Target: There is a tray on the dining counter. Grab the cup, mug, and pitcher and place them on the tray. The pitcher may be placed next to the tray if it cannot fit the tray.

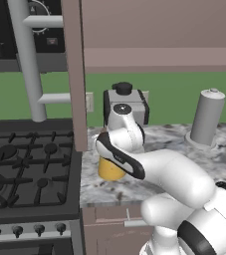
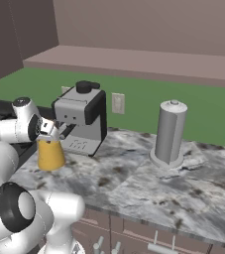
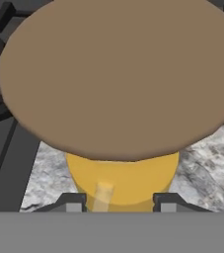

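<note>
The pitcher stands on the marbled worktop beside the stove. It is conical, with orange-yellow contents and a brownish top. My gripper comes down over its neck from above. In the hand view the brown top looms large, and the two fingertips sit tight against either side of the yellow body. The pitcher's base rests on the worktop. The tray, cup, mug and dining counter are out of view.
A black and silver coffee machine stands just behind the pitcher. A grey upright cylinder is further right. The gas stove lies to the left, with a brown upright panel beside it.
</note>
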